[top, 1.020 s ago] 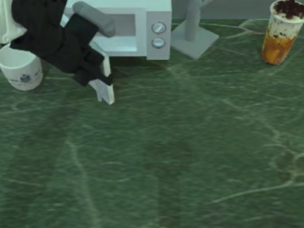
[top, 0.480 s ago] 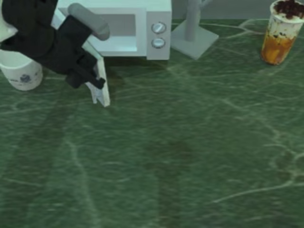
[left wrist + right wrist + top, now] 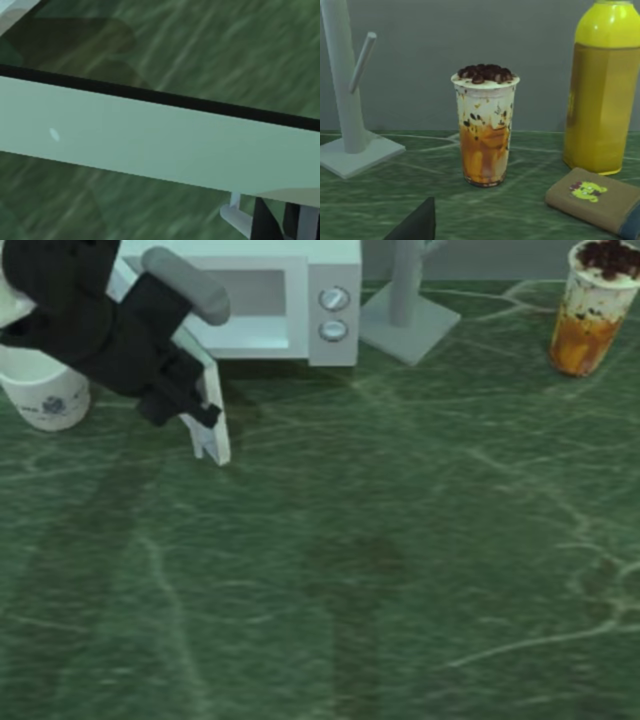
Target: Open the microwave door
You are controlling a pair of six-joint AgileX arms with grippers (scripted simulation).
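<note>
The pale microwave (image 3: pixel 300 300) stands at the back left, its two knobs (image 3: pixel 333 298) facing me and its cavity showing. The microwave door (image 3: pixel 216 435) stands swung out toward the front, seen edge-on. My left gripper (image 3: pixel 190 408) is shut on the door's slim handle at its free edge. In the left wrist view the door (image 3: pixel 150 145) fills the middle as a pale band, with the handle (image 3: pixel 234 219) beside a dark finger (image 3: pixel 265 227). My right arm is outside the top view; only one dark fingertip (image 3: pixel 417 225) shows in its wrist view.
A white mug (image 3: pixel 45 395) sits left of the door, close under my left arm. A grey rack (image 3: pixel 408 310) stands right of the microwave. A layered drink cup (image 3: pixel 588 310) is at the back right, with a yellow bottle (image 3: pixel 602 90) and a brown pouch (image 3: pixel 592 197) beyond it.
Over the last second my left gripper drew the door's free edge leftward, swinging it wider. Since half a second ago almost nothing has moved.
</note>
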